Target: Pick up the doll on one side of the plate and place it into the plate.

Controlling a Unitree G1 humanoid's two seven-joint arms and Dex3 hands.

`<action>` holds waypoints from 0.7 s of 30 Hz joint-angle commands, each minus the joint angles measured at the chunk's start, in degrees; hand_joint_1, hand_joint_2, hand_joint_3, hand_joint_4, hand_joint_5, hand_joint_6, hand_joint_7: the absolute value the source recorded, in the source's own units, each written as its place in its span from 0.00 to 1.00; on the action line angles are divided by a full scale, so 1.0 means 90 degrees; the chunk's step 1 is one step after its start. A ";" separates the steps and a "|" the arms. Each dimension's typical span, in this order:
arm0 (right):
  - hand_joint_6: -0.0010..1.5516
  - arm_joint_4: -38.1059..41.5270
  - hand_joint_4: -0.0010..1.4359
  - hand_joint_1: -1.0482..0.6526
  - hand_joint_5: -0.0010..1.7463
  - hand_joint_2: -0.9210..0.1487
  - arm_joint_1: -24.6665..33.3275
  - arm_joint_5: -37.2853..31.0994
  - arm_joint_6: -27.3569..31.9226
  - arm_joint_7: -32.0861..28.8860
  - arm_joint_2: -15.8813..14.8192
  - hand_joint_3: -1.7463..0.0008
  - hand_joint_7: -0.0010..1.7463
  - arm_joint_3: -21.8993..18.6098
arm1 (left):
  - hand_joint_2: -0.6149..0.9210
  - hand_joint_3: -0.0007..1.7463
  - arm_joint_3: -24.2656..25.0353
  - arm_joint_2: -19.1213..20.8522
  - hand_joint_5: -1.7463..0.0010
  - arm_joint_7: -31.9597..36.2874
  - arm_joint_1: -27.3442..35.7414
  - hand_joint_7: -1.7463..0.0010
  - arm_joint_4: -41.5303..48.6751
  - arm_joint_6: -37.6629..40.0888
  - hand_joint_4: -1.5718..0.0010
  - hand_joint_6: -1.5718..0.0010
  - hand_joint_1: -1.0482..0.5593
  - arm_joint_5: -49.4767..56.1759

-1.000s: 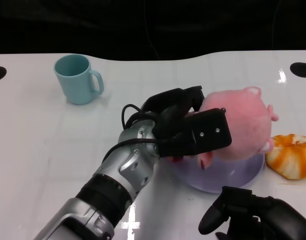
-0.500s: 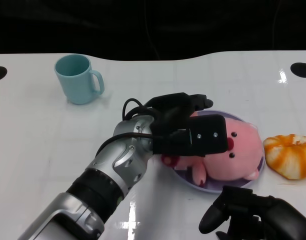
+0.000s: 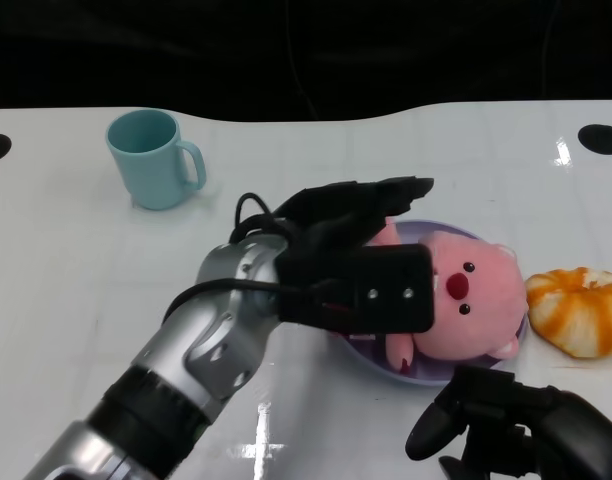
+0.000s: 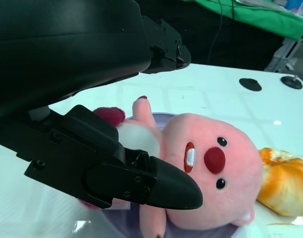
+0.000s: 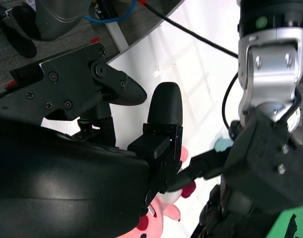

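Note:
The pink plush doll (image 3: 466, 305) lies on its back in the purple plate (image 3: 431, 376), face up. My left hand (image 3: 351, 260) hovers over the plate's left side with its fingers spread; they hold nothing, though they hide part of the doll. In the left wrist view the doll (image 4: 216, 168) lies just beyond the spread fingers (image 4: 141, 183), which do not grip it. My right hand (image 3: 516, 430) hangs in the air at the front right, apart from the plate and holding nothing. From the right wrist, a bit of the pink doll (image 5: 156, 218) shows past the right hand (image 5: 92, 148).
A light blue mug (image 3: 151, 158) stands at the back left of the white table. An orange and white pumpkin-shaped toy (image 3: 578, 310) lies right beside the plate, on its right. The right wrist view also shows my left forearm (image 5: 270, 64).
The doll went from being held tilted above the plate to lying flat in it. My left hand let go, spread its fingers and rose a little. The right hand barely moved.

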 commanded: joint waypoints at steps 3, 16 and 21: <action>0.35 0.0095 0.43 0.51 0.95 0.22 0.0016 0.0056 -0.0187 0.0087 -0.0083 0.47 0.75 -0.0160 | 1.00 0.15 0.0456 0.0385 0.93 -0.0337 0.0656 0.98 -0.1152 0.0067 0.94 0.92 0.06 -0.0453; 0.35 0.0163 0.43 0.52 0.95 0.23 0.0037 0.0056 -0.0272 0.0159 -0.0077 0.47 0.74 -0.0200 | 1.00 0.07 0.1466 0.0574 0.51 -0.0101 0.2464 0.90 -0.3168 -0.0195 0.93 0.76 0.29 -0.1556; 0.35 0.0175 0.43 0.52 0.96 0.23 0.0028 0.0037 -0.0309 0.0164 -0.0066 0.47 0.74 -0.0165 | 1.00 0.06 0.1914 0.0284 0.36 0.0137 0.3263 0.80 -0.3621 -0.0538 0.88 0.64 0.42 -0.2338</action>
